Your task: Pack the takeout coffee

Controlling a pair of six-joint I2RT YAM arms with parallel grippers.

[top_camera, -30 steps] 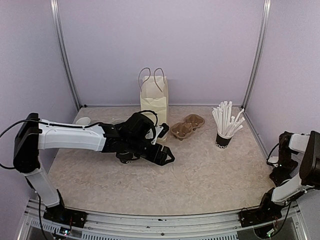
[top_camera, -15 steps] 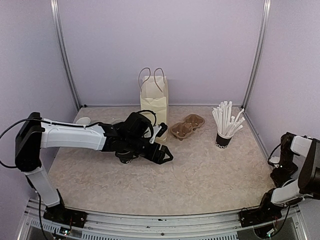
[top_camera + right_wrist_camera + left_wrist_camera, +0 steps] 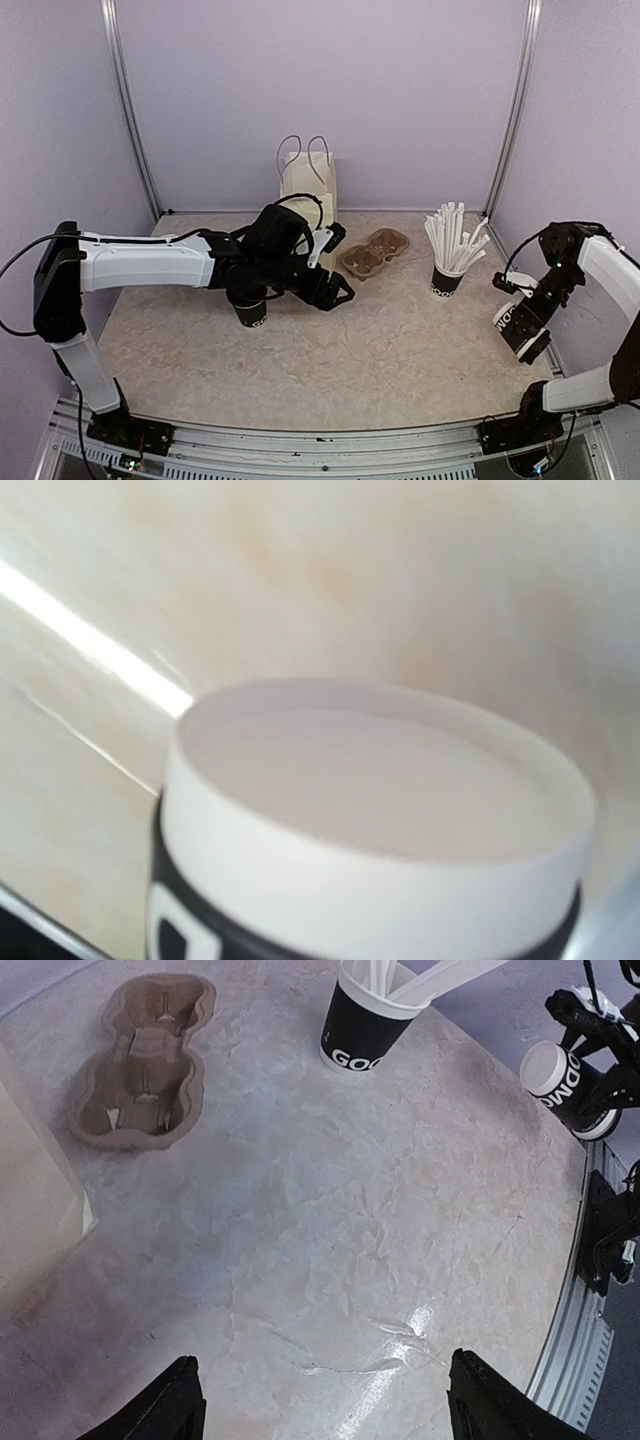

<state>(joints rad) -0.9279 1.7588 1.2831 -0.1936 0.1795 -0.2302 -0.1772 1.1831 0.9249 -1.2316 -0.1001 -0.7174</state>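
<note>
One black paper cup with white lettering (image 3: 250, 313) stands on the table under my left forearm. My left gripper (image 3: 330, 293) hovers just right of it, open and empty; in the left wrist view (image 3: 320, 1385) only bare table lies between the fingers. A second black lettered cup (image 3: 512, 325) is held tilted above the right table edge in my right gripper (image 3: 528, 340). It also shows in the left wrist view (image 3: 565, 1080). Its round white end (image 3: 370, 800) fills the blurred right wrist view, and the fingers are hidden there.
A brown two-hole cardboard carrier (image 3: 375, 252) (image 3: 145, 1065) lies behind the left gripper. A cream paper bag with handles (image 3: 310, 200) stands at the back. A black cup of white straws (image 3: 447, 275) (image 3: 365, 1025) stands at the right. A small white round thing (image 3: 167, 241) lies at the far left.
My right arm has swung up and inward from the right edge, bringing the cup into view. My left gripper has risen and moved slightly back and right, uncovering the standing cup.
</note>
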